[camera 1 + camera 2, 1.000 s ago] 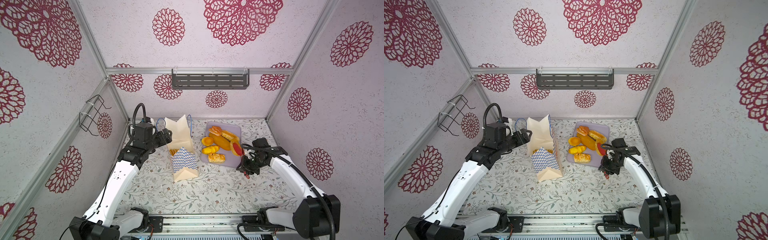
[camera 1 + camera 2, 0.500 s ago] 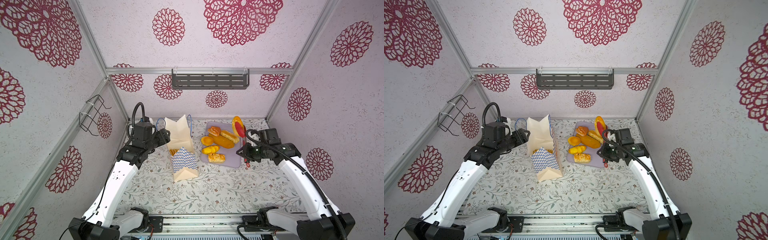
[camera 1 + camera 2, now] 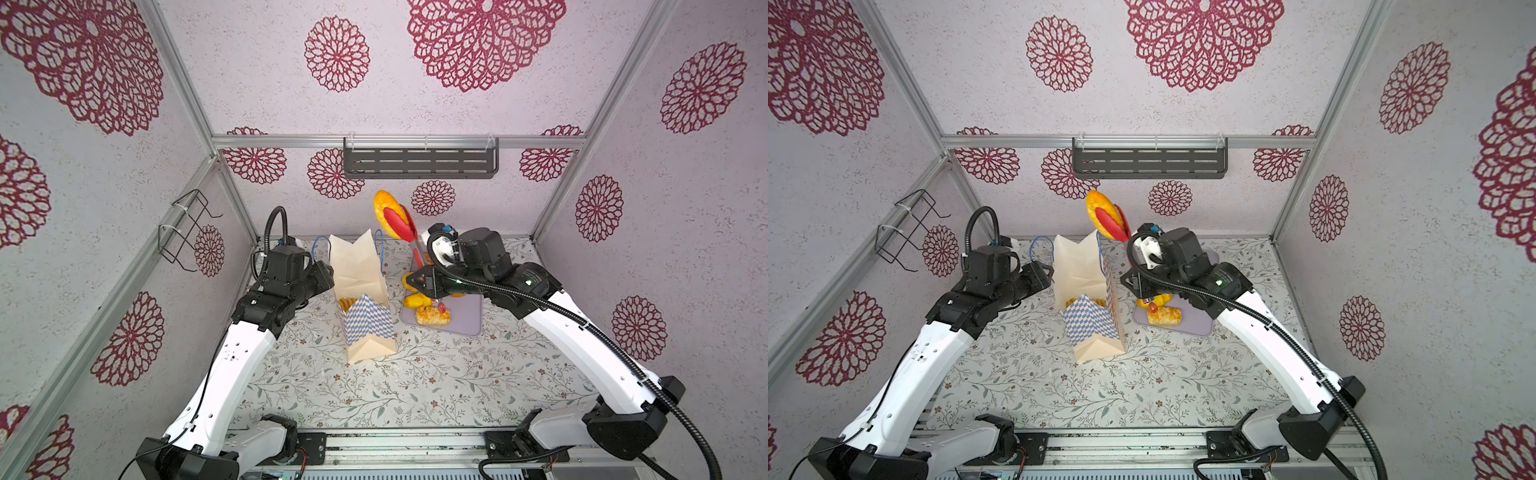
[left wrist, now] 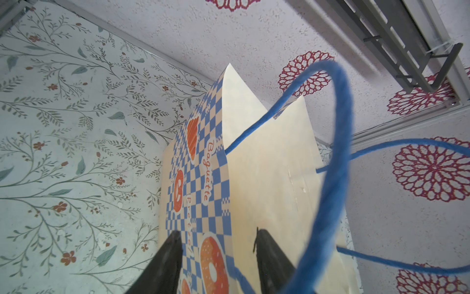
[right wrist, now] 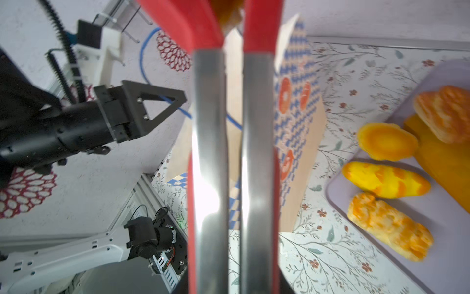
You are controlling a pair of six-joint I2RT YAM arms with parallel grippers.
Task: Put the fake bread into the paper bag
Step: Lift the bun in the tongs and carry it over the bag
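bun (image 3: 381, 204) in tongs (image 3: 399, 224), right gripper (image 3: 422, 282) clamped on them | left gripper (image 4: 217, 236) jaws apart astride bag (image 3: 357, 270) wall, prob not pinching yet | get over mouth, then ease off

Saw paper bag (image 3: 368, 328) upright, open, 1 yellow bread (image 3: 348, 302) inside; 1 orange loaf (image 3: 381, 204) aloft above; other glossy breads (image 3: 433, 316) lying right.

Bright, even light, soft shadows; tongs (image 5: 208, 152) glare and blur, and the cord (image 4: 340, 152) of the paper bag (image 4: 269, 178) is unfocused.
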